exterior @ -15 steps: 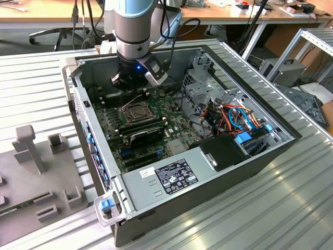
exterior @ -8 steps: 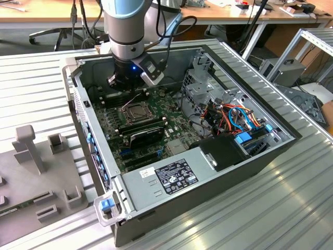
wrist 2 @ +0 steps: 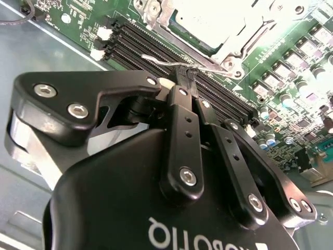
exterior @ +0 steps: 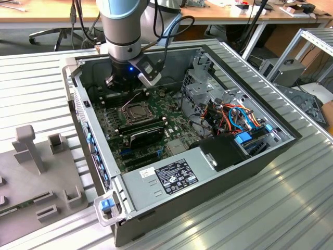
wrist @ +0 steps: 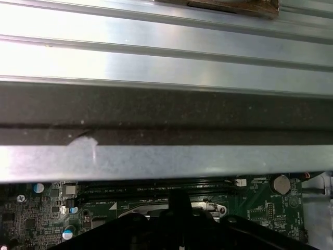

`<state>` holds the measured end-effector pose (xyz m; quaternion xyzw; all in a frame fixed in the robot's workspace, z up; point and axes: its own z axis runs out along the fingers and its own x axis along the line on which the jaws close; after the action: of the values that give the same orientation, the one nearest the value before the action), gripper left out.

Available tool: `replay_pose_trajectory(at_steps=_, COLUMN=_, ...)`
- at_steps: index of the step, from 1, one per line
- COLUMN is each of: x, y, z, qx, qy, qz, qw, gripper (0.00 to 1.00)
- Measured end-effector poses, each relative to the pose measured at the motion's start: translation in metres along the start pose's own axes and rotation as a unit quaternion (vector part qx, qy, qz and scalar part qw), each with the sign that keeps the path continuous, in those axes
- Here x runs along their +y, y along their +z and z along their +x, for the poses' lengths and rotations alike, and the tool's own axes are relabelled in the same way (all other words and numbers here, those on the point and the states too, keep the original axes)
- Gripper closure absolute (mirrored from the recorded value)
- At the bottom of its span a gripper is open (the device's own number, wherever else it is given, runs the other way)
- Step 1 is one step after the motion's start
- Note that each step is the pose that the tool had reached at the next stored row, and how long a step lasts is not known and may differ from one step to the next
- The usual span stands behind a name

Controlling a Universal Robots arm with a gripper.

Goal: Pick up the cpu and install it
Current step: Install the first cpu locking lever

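Inside the open case (exterior: 229,172), the gripper (wrist 2: 187,78) is hovering with fingers clenched on the socket's lever (wrist 2: 171,63); the cpu (wrist 2: 208,23) is sitting in the socket (exterior: 134,110).

The ribbed silver metal worktop (exterior: 270,208) looks brushed and smooth; the black pincer (wrist 2: 186,78) is glossy plastic or painted metal.

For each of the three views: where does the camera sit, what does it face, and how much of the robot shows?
Exterior view: off the arm, above the open case, looking down; arm and gripper over the socket.
Second wrist view: on the arm, facing along the gripper to the socket.
First wrist view: on the arm, facing the case wall; gripper body at one edge.
Shared: the motherboard.
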<state>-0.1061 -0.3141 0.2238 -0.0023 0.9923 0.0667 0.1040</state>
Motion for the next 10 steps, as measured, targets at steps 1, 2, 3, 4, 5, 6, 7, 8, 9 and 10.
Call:
replay_pose_trajectory(at_steps=1, x=0.0, y=0.0002, z=0.0001, qx=0.0, qy=0.0, qz=0.0007, qw=1.0, gripper=0.89)
replay_pose_trajectory(at_steps=2, x=-0.0001, y=0.0007, z=0.0002, qx=0.0, qy=0.0, qz=0.0016, qw=1.0, gripper=0.89)
replay_pose_trajectory(at_steps=3, x=-0.0002, y=0.0011, z=0.0003, qx=0.0, qy=0.0, qz=0.0022, qw=1.0, gripper=0.89)
replay_pose_trajectory(at_steps=4, x=-0.0003, y=0.0016, z=0.0004, qx=0.0, qy=0.0, qz=0.0028, qw=1.0, gripper=0.89)
replay_pose_trajectory(at_steps=5, x=-0.0003, y=0.0023, z=0.0005, qx=0.0, qy=0.0, qz=0.0035, qw=0.99999, gripper=0.89)
replay_pose_trajectory(at_steps=6, x=-0.0004, y=0.0029, z=0.0006, qx=0.0, qy=0.0, qz=0.004, qw=0.99999, gripper=0.89)
replay_pose_trajectory(at_steps=7, x=-0.0006, y=0.0039, z=0.0007, qx=0.0, qy=0.0, qz=0.0051, qw=0.99999, gripper=0.89)
replay_pose_trajectory(at_steps=8, x=-0.0006, y=0.0046, z=0.0006, qx=0.0, qy=0.0, qz=0.0063, qw=0.99998, gripper=0.89)
replay_pose_trajectory(at_steps=9, x=-0.0006, y=0.005, z=0.0001, qx=0.0, qy=0.0, qz=0.007, qw=0.99998, gripper=0.89)
replay_pose_trajectory(at_steps=10, x=-0.0005, y=0.0055, z=-0.0012, qx=0.0, qy=0.0, qz=0.0077, qw=0.99997, gripper=0.89)
